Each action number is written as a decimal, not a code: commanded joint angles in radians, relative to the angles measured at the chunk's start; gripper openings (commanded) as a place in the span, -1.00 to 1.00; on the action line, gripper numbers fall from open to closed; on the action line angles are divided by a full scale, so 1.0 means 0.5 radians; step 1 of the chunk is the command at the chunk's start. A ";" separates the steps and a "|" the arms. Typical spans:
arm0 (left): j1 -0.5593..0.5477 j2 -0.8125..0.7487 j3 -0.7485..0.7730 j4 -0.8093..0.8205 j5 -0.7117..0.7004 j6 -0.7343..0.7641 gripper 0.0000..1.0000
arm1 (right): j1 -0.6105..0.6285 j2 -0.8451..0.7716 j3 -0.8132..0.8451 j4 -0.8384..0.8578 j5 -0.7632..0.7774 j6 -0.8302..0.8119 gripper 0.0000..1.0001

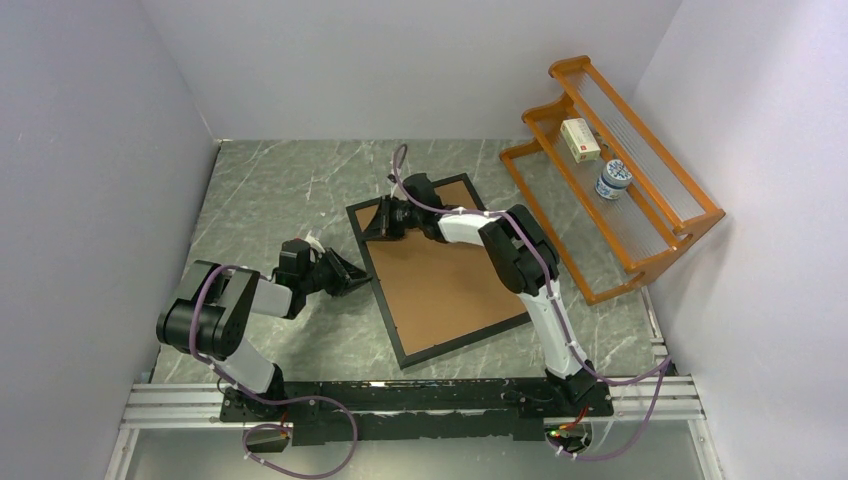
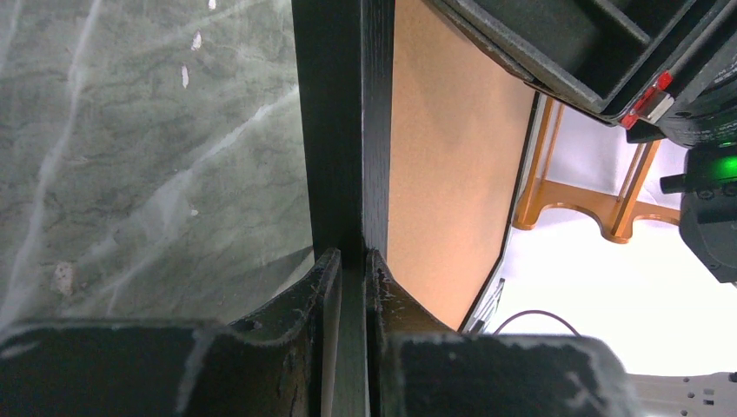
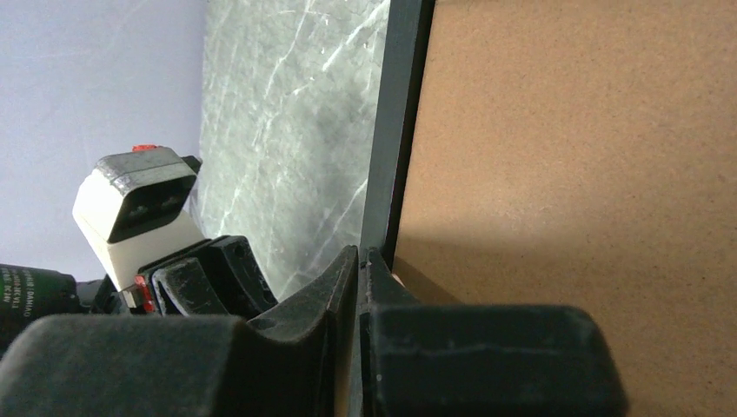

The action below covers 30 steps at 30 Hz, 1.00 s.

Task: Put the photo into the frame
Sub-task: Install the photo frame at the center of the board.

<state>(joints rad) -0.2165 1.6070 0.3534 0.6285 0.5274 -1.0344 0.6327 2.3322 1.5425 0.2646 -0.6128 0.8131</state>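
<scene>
The frame [image 1: 445, 270] lies back-up on the table, its brown board showing inside the thin black border. The photo is hidden. My left gripper [image 1: 355, 275] is at the frame's left side, shut on the black edge [image 2: 343, 130], which runs straight into my left gripper [image 2: 352, 256] between the fingers. My right gripper [image 1: 378, 222] reaches to the far left corner, and the black edge [image 3: 404, 104] enters my right gripper [image 3: 359, 254], which is shut on it. The brown board [image 3: 574, 156] fills the right of that view.
An orange wooden rack [image 1: 610, 190] stands at the right against the wall, holding a small box [image 1: 580, 140] and a small jar [image 1: 612, 180]. Grey marble table [image 1: 270, 190] surrounds the frame. White walls close in on three sides.
</scene>
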 commanded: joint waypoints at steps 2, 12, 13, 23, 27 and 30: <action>-0.036 0.090 -0.138 -0.626 -0.161 0.172 -0.63 | -0.007 0.096 0.122 -0.386 0.116 -0.247 -0.81; -0.036 0.003 -0.128 -0.733 -0.207 0.200 -0.64 | -0.062 0.151 0.113 -0.523 0.080 -0.306 -0.82; -0.036 0.002 -0.127 -0.738 -0.210 0.200 -0.64 | -0.063 0.156 0.114 -0.546 0.076 -0.307 -0.82; -0.036 0.013 -0.126 -0.725 -0.212 0.197 -0.64 | -0.075 0.220 0.188 -0.791 0.150 -0.416 -0.81; -0.035 -0.004 -0.118 -0.752 -0.222 0.203 -0.64 | -0.097 0.273 0.226 -0.922 0.198 -0.461 -0.79; -0.036 -0.008 -0.119 -0.763 -0.229 0.206 -0.63 | -0.109 0.296 0.228 -0.953 0.193 -0.469 -0.78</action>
<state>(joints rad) -0.2211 1.5585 0.3557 0.5491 0.5179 -1.0321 0.6155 2.3756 1.6905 0.0063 -0.6666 0.6792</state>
